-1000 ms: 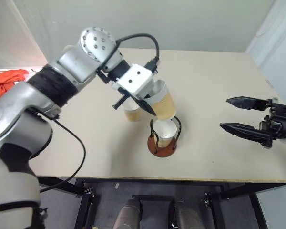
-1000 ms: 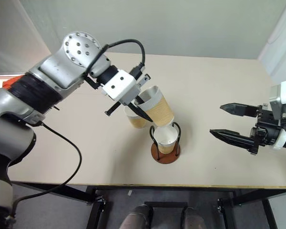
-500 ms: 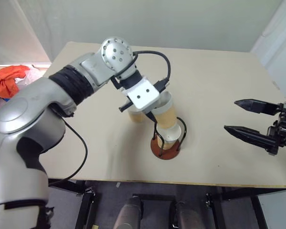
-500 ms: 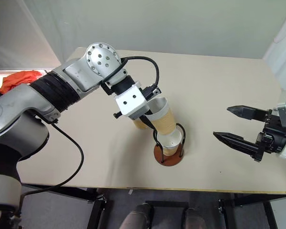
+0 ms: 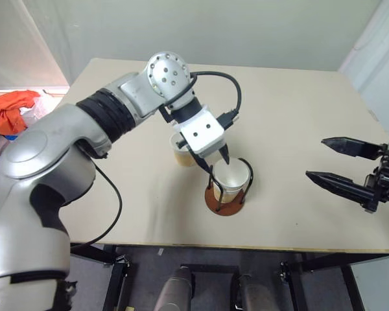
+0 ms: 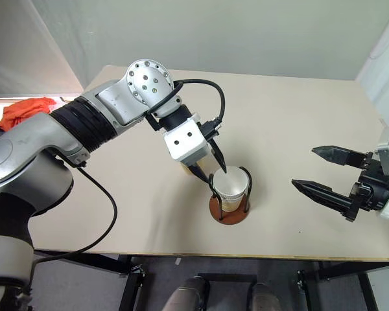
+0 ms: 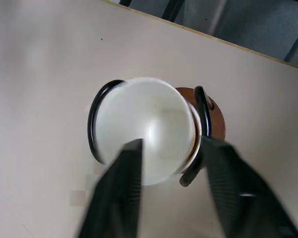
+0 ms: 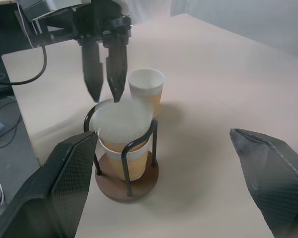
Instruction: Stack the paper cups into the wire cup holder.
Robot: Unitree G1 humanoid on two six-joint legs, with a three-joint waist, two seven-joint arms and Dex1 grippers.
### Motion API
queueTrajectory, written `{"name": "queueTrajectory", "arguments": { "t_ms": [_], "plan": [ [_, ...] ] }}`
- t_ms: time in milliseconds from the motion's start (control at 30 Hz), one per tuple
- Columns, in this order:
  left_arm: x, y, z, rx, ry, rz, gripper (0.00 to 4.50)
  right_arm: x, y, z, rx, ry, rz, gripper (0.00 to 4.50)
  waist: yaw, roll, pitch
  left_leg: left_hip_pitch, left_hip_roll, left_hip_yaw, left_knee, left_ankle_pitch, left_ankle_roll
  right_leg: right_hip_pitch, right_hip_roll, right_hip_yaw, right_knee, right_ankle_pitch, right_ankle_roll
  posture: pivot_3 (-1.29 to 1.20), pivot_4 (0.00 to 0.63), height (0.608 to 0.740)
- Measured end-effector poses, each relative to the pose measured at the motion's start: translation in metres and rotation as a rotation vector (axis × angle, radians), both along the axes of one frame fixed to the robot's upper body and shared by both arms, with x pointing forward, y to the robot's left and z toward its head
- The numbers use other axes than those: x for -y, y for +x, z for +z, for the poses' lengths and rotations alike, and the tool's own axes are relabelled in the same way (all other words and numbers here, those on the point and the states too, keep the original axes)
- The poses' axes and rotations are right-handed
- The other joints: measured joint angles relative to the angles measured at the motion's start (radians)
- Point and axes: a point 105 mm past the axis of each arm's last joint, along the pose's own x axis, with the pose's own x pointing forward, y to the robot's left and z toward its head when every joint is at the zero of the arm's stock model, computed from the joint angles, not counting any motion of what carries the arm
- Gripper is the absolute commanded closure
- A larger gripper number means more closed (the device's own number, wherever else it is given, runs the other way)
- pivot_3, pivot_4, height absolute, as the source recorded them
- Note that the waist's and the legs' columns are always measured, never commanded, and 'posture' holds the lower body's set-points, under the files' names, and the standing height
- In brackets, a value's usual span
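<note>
Just above the rim of the stacked paper cups (image 5: 229,176), the left gripper (image 6: 209,170) pointed steeply down, its two black fingers (image 8: 116,70) parted a little and closed on nothing; in the left wrist view one finger hung over the white inside of the top cup and the other over the holder's edge, and whether either tip touched the rim I could not tell. The cups sat nested inside the wire cup holder (image 6: 230,208), upright between its two dark wire loops, on the reddish-brown disc base. The top cup looked blurred in the right wrist view. How many cups made up the stack could not be told from these views.

Just behind the holder, on the far side from the table's near edge, a single paper cup (image 8: 146,86) stood upright on the table (image 5: 298,129), mouth up, partly hidden by the left wrist in the head views. It stood close to the holder but apart from it.

Well off to the right, the right gripper (image 6: 327,174) hovered over the table near its right edge, roughly level, its long black fingers spread wide and empty, aimed toward the holder.

Beyond the table's left edge lay a crumpled orange cloth (image 5: 8,109).
</note>
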Motion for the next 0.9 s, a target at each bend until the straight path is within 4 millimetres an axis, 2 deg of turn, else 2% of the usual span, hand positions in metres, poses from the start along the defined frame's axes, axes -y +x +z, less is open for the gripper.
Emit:
{"name": "queueTrajectory", "arguments": {
  "t_ms": [67, 233, 300, 400, 500, 633, 767, 900],
  "plan": [
    [0.001, 0.001, 0.000, 0.003, -0.001, 0.004, 0.81, 0.001, 0.001, 0.001, 0.004, 0.004, -0.003, 0.00, 0.000, 0.000, 0.000, 0.000, 0.000, 0.000, 0.001, 0.000, 0.000, 0.000, 0.000, 0.000, 0.000, 0.000, 0.000, 0.00, 0.150, 0.740],
    [0.005, 0.015, 0.011, 0.041, -0.050, 0.060, 0.81, 0.001, 0.002, 0.001, 0.009, 0.009, 0.002, 0.00, 0.000, 0.000, 0.000, 0.000, 0.000, 0.002, 0.003, -0.002, 0.001, 0.000, 0.000, 0.002, 0.000, 0.001, 0.001, 0.00, 0.150, 0.740],
    [-0.006, 0.029, 0.017, 0.068, -0.068, 0.150, 0.81, -0.002, 0.004, 0.001, 0.009, 0.011, 0.021, 0.00, -0.001, 0.001, 0.000, 0.000, 0.000, 0.003, 0.003, -0.002, 0.002, 0.000, 0.000, 0.003, 0.000, 0.001, 0.002, 0.00, 0.150, 0.740],
    [-0.034, 0.051, 0.022, 0.096, -0.078, 0.326, 0.81, -0.004, 0.008, 0.001, 0.006, 0.020, 0.040, 0.00, -0.009, 0.001, -0.001, 0.001, 0.001, 0.004, 0.003, -0.002, 0.002, 0.000, 0.001, 0.003, 0.000, 0.001, 0.002, 0.00, 0.150, 0.740],
    [-0.057, 0.066, 0.018, 0.069, -0.101, 0.475, 0.81, -0.009, 0.012, 0.004, 0.021, 0.020, 0.066, 0.00, -0.009, 0.002, -0.001, 0.001, 0.001, 0.004, 0.004, -0.001, 0.002, 0.000, 0.001, 0.004, 0.000, 0.001, 0.002, 0.00, 0.150, 0.740],
    [-0.081, 0.075, -0.001, -0.007, -0.105, 0.628, 0.81, -0.010, 0.018, 0.001, 0.008, 0.018, 0.079, 0.00, -0.004, 0.002, -0.001, -0.001, -0.001, 0.004, 0.005, -0.001, 0.003, 0.000, 0.001, 0.006, -0.001, 0.002, 0.004, 0.00, 0.150, 0.740],
    [-0.076, 0.077, -0.012, -0.111, -0.153, 0.695, 0.81, -0.011, 0.021, 0.001, 0.012, 0.014, 0.084, 0.00, 0.003, 0.002, -0.001, -0.002, -0.001, 0.004, 0.008, -0.001, 0.005, -0.001, 0.001, 0.008, -0.001, 0.002, 0.005, 0.00, 0.150, 0.740],
    [-0.081, 0.080, -0.018, -0.112, -0.125, 0.728, 0.81, -0.011, 0.021, 0.000, 0.009, 0.013, 0.083, 0.00, -0.001, 0.002, -0.001, 0.000, -0.001, 0.010, 0.009, -0.002, 0.006, -0.001, 0.002, 0.014, 0.000, 0.001, 0.007, 0.00, 0.150, 0.740]
  ]
}}
